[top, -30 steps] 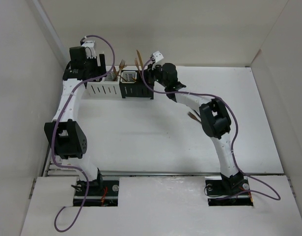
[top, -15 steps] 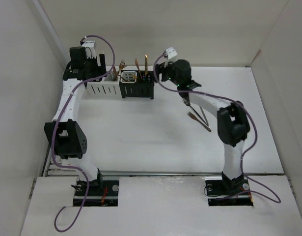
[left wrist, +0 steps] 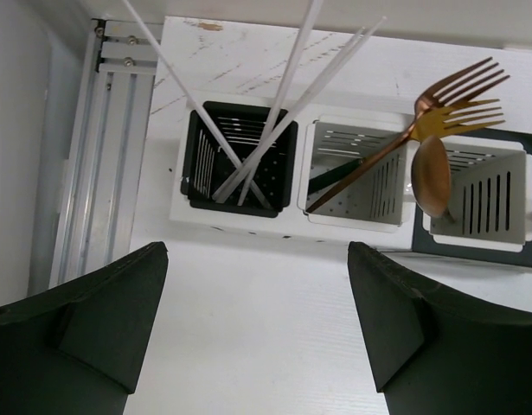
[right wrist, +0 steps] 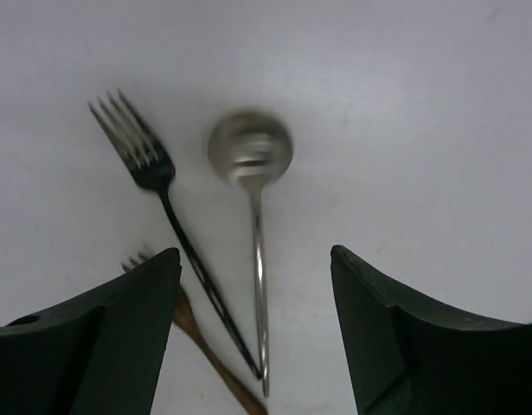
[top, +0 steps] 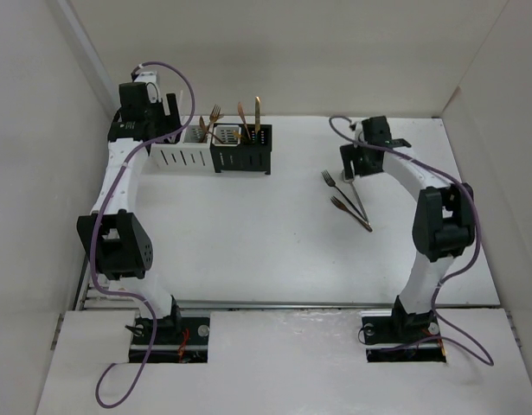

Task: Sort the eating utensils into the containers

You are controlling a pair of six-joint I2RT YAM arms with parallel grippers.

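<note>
Over the silver spoon [right wrist: 251,156], the right pincer [right wrist: 254,255] gaped empty, the spoon looking light, stiff, slick, best pinched mid-handle.

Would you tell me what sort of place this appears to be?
Probably a robot test booth rather than a kitchen: a white table walled by plain white panels, a left arm and right arm bolted at its near edge, cutlery caddies as props.

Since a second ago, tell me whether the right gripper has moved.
Yes. The right gripper has swung rightward, away from the black caddies, and now hangs open above the silver spoon.
</note>
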